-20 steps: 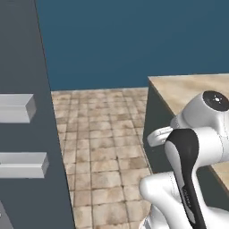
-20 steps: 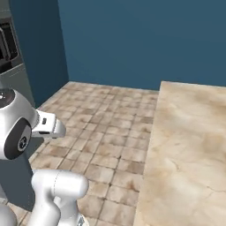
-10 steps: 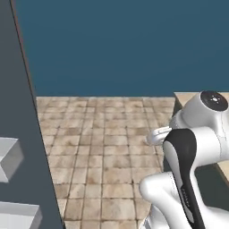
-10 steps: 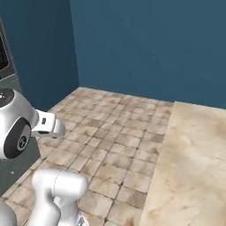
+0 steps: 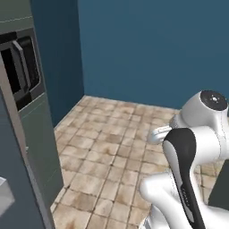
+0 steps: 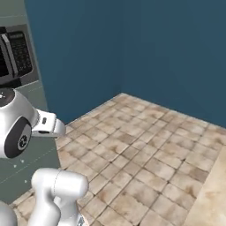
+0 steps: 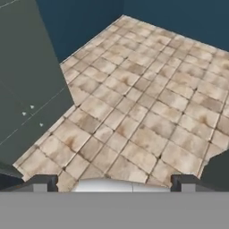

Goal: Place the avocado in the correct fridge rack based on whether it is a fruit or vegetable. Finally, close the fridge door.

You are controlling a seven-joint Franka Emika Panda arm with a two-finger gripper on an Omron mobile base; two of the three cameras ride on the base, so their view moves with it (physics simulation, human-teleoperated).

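Observation:
The avocado is out of view. The fridge door (image 5: 12, 172) shows as a slate-grey slab at the lower left edge of the left base view, with a corner of a pale bin (image 5: 3, 200) on its inner side. My arm is folded up close to the base. In the hand view my gripper (image 7: 114, 184) is open, its two dark fingertips (image 7: 43, 183) far apart over bare tiled floor with nothing between them.
A tall grey-green cabinet (image 5: 42, 143) with a built-in black microwave (image 5: 20, 62) stands left, against the blue wall; the microwave (image 6: 15, 50) and cabinet face (image 7: 27, 89) also appear in the other views. Tiled floor (image 6: 141, 154) stretches ahead. A beige counter corner (image 6: 217, 194) sits lower right.
The whole picture has swung: the base has turned, so the door with its bins slid off to the left, the counter off to the right, and the microwave cabinet came into view. The arm's pose is unchanged.

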